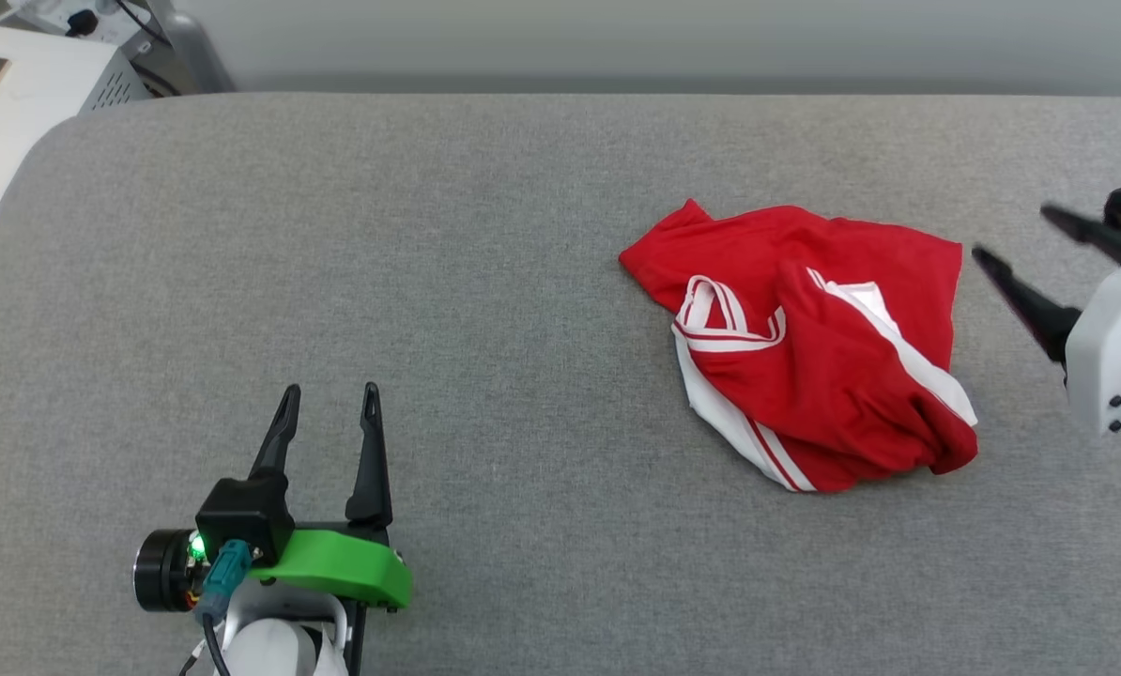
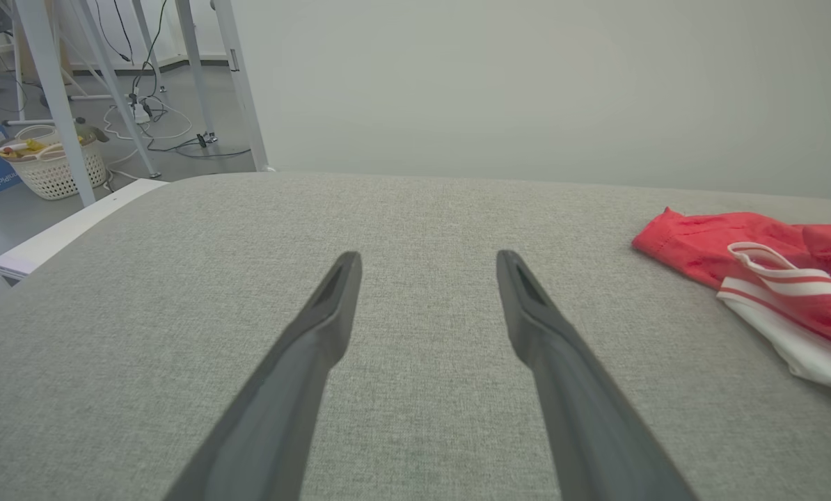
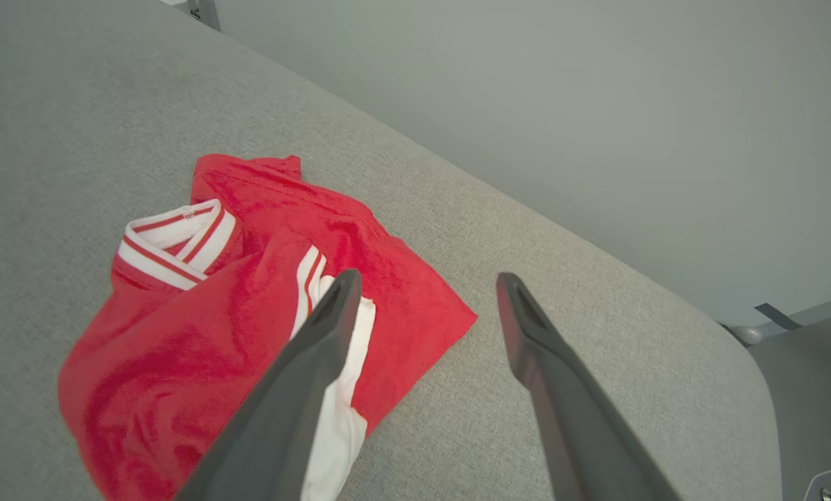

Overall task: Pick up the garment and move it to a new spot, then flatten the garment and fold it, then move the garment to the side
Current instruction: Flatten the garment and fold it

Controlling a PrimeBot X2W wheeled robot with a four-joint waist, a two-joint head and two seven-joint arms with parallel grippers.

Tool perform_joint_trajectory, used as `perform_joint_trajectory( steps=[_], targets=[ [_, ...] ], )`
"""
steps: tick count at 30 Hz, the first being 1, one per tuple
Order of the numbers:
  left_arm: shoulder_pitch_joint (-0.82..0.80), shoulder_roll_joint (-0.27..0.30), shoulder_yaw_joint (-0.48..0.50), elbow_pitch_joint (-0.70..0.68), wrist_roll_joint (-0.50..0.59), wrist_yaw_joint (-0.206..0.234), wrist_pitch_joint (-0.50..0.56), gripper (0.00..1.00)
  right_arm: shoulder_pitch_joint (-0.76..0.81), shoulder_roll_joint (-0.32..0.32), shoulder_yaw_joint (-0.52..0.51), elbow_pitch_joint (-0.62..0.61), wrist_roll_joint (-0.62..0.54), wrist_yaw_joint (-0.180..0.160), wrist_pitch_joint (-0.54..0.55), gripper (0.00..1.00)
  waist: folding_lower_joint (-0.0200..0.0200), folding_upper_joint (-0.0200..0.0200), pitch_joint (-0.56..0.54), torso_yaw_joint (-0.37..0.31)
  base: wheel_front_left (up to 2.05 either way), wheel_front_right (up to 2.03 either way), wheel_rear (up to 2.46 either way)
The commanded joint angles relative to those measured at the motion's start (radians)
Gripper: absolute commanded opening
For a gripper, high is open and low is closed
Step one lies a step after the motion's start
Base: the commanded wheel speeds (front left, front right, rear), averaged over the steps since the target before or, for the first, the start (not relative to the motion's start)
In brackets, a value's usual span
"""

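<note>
On the right half of the tabletop [image 1: 429,235], a bit closer to the far edge than to the front edge, the garment [image 1: 819,347] lies in a messy heap. It is red, with white parts folded into it, and the striped collar [image 1: 725,319] shows on top.

I see the right gripper [image 1: 1011,232] just beside the heap's right side. Its two fingers are spread wide, they hold nothing, and they point at the cloth without touching it. The left gripper [image 1: 330,390] sits near the front edge on the left half, well apart from the garment. Its fingers are spread apart too, and it is empty.

I think the job now is the first grab. To do it well, I would bring the right gripper down over a thick, bunched part of the red cloth, not a thin flat edge. I would pinch only the shirt and not the grey cover under it. Then I would lift high enough that the whole shirt hangs free, so it does not drag. A spot near the middle of the tabletop looks good, since both arms should reach it there.
</note>
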Motion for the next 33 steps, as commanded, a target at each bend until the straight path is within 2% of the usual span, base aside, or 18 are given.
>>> perform_joint_trajectory(
  steps=[1, 2, 4, 9, 19, 23, 24, 25, 29, 33],
  targets=[
    [-0.025, -0.003, -0.003, -0.005, -0.010, 0.005, -0.006, 1.00, -0.027, -0.019, 0.033, 0.004, 0.043, -0.001, 0.067, 1.00, -0.0001, -0.0001, 0.022, 0.010, 0.00, 0.00, 0.00],
    [-0.035, -0.003, -0.006, -0.006, -0.013, 0.006, -0.006, 1.00, -0.048, -0.040, 0.083, 0.010, 0.103, -0.001, 0.171, 1.00, -0.0001, -0.0001, 0.035, 0.016, 0.00, 0.00, 0.00],
    [-0.043, -0.003, -0.010, -0.007, -0.016, 0.008, -0.006, 1.00, -0.066, -0.046, 0.124, 0.018, 0.162, -0.001, 0.257, 1.00, -0.0001, -0.0001, 0.049, 0.023, 0.00, 0.00, 0.00],
    [-0.063, -0.003, -0.024, -0.009, -0.024, 0.011, -0.006, 1.00, -0.109, -0.039, 0.216, 0.060, 0.204, -0.001, 0.357, 1.00, -0.0001, -0.0001, 0.086, 0.045, 0.00, 0.00, 0.00],
    [-0.088, -0.003, -0.033, -0.004, -0.034, 0.019, -0.006, 1.00, -0.108, 0.051, 0.399, 0.299, 0.196, -0.001, 0.315, 1.00, -0.0001, -0.0001, 0.124, 0.076, 0.00, 0.00, 0.00],
    [-0.085, -0.003, -0.029, 0.001, -0.035, 0.023, -0.006, 1.00, -0.118, 0.073, 0.434, 0.344, 0.227, -0.001, 0.227, 1.00, -0.0001, -0.0001, 0.113, 0.072, 0.00, 0.00, 0.00],
    [-0.082, -0.003, -0.027, 0.004, -0.035, 0.023, -0.006, 1.00, -0.128, 0.073, 0.439, 0.346, 0.228, -0.001, 0.186, 0.85, -0.0001, -0.0001, 0.107, 0.068, 0.00, 0.00, 0.00],
    [-0.080, -0.003, -0.025, 0.005, -0.035, 0.024, -0.006, 1.00, -0.138, 0.073, 0.442, 0.345, 0.228, -0.001, 0.148, 0.00, -0.0001, -0.0001, 0.101, 0.064, 0.00, 0.00, 0.00],
    [-0.069, -0.003, -0.026, 0.012, -0.036, 0.025, -0.006, 1.00, -0.168, 0.065, 0.422, 0.345, 0.266, -0.001, 0.003, 0.00, -0.0001, -0.0001, 0.066, 0.049, 0.00, 0.00, 0.00],
    [-0.050, -0.003, -0.032, 0.016, -0.035, 0.027, -0.006, 1.00, -0.174, 0.028, 0.364, 0.319, 0.303, -0.001, -0.137, 0.00, -0.0001, -0.0001, 0.027, 0.035, 0.00, 0.00, 0.00]
  ],
)
